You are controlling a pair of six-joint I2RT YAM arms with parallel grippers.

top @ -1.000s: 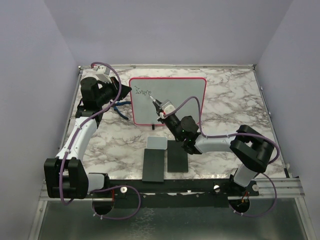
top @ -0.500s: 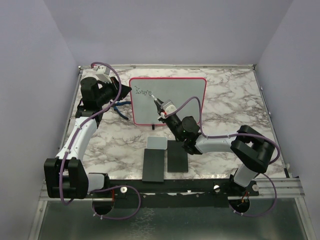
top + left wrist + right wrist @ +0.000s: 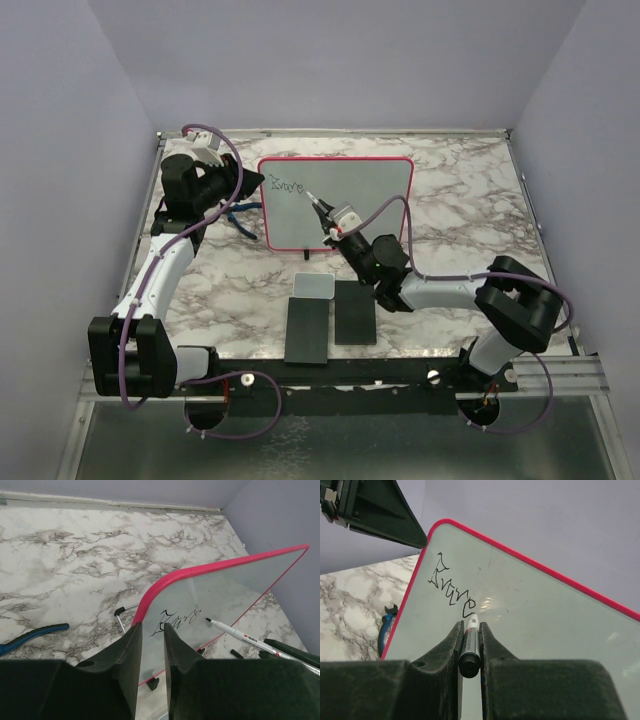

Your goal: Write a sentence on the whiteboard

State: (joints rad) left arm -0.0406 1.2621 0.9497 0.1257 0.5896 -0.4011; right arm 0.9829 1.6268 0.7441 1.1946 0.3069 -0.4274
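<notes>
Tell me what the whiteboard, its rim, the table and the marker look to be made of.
The whiteboard: smooth glossy panel, likely coated board or glass; it shows a glare patch.
The rim: red-pink, looks like moulded plastic, with evenly rounded corners.
The table: white with grey veins, marble look, possibly only a printed laminate.
The marker: white barrel with print, black end, probably plastic.

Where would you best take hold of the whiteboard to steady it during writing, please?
Probably the whiteboard's left rim, from the left, as the left hand straddles it: that thin upright edge fits between jaws and leaves the face free for the marker.
</notes>
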